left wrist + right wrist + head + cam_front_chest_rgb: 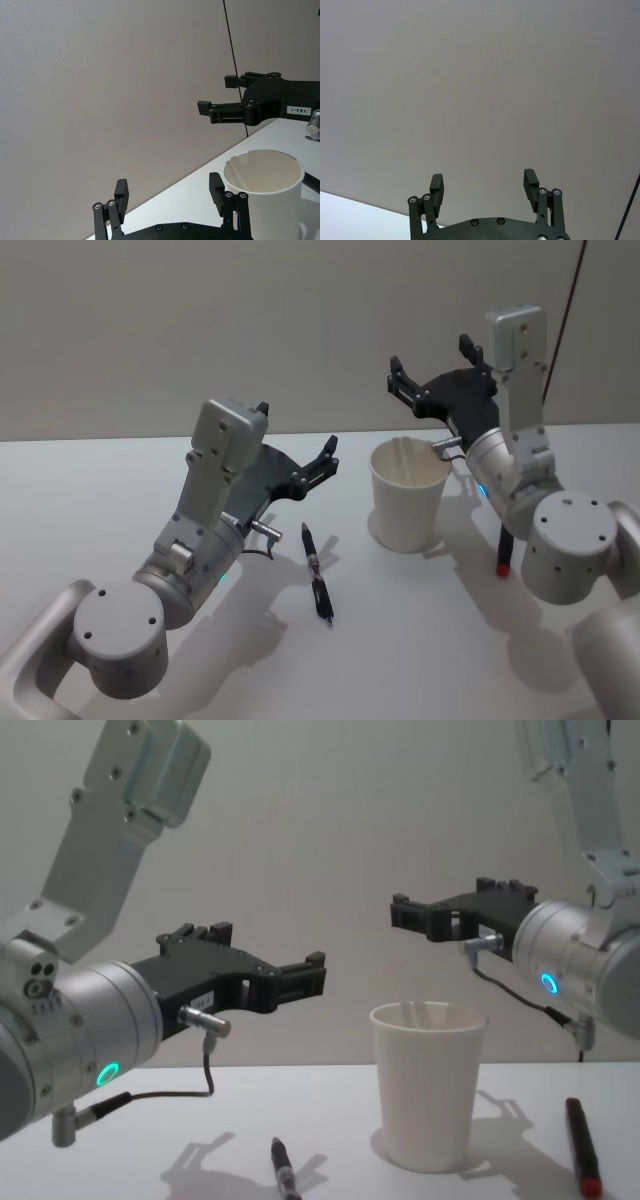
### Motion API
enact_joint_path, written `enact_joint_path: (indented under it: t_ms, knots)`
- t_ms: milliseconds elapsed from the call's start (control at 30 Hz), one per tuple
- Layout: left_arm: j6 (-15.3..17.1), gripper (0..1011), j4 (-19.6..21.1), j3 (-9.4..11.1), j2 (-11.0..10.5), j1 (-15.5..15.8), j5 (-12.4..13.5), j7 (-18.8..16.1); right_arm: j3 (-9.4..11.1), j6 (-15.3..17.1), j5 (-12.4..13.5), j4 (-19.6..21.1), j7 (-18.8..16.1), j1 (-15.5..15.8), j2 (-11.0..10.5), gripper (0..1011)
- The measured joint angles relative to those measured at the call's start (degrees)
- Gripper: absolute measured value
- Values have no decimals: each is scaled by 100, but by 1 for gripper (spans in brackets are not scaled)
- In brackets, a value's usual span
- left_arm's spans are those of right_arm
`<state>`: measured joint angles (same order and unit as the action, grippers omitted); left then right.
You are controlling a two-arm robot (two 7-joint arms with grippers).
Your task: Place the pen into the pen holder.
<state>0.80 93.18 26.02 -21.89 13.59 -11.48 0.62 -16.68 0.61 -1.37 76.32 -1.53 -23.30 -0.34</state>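
Head view, pen holder (408, 495): a white paper cup with a rolled rim, standing up on the smooth white table (110, 490).
Head view, black pen (317, 573): lies flat, left of the pen holder, not touching it.
Head view, red-tipped pen (505, 552): lies flat, right of the pen holder, partly hidden by the right arm.
Head view, left gripper (297, 427): in the air left of the pen holder, claw spread wide, holding nothing.
Head view, right gripper (430, 355): in the air behind the pen holder, claw spread wide, holding nothing.
Left wrist view: looks down into the pen holder (270, 200) at its smooth inside wall.
Right wrist view: two black fingers (436, 182) in front of a plain grey wall (480, 75).
Chest view, shape: the pen holder (428, 1080) gets thinner toward its bottom.
Chest view, open room: bare table on both sides of the pen holder, between it and each pen.
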Motion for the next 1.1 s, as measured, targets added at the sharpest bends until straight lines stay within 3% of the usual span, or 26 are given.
enact_joint_path:
  t_ms: [1100]
  knots:
    - [0,1001,0,0,0,0,0,0,0,0,0,0,0,0,0,1002]
